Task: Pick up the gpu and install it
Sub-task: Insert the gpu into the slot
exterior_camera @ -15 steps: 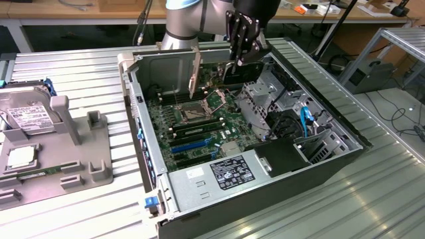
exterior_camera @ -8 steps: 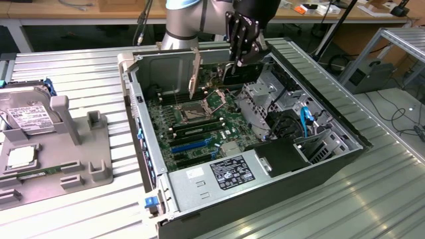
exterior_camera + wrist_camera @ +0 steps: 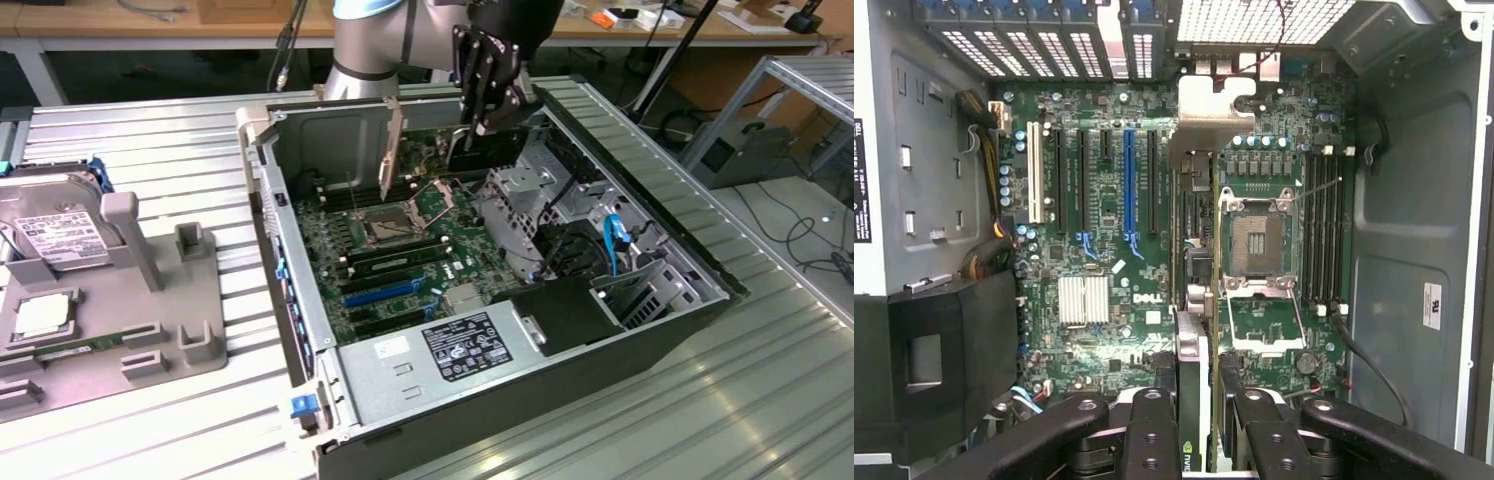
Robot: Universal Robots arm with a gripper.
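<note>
While the computer case (image 3: 561,400) lies open on its side on the ribbed metal table (image 3: 160,140), the gripper (image 3: 478,125) hangs over the far end of the case. Its black fingers (image 3: 1152,430) are pressed against the two faces of the gpu (image 3: 1192,440), one on each side, so the card is clamped between them. The card is held on edge, its thin side towards the wrist camera, and reaches down inside the case's walls towards the green motherboard (image 3: 1104,250) on the case floor. Its silver end bracket (image 3: 1219,110) points at the case's rear wall, where the row of vented slot covers (image 3: 1054,50) sits. Within the case, the card's line falls between the dark expansion slots with the single blue slot (image 3: 1129,190) on one side and the open CPU socket (image 3: 1259,240) on the other. Memory slots (image 3: 1324,240) lie beyond the socket, nearer the case's side wall. Whether the card's lower edge touches the board I cannot tell. Outside the case, on the exterior view's left, a hard drive (image 3: 54,230) with a white label stands in a grey holder (image 3: 134,300)
</note>
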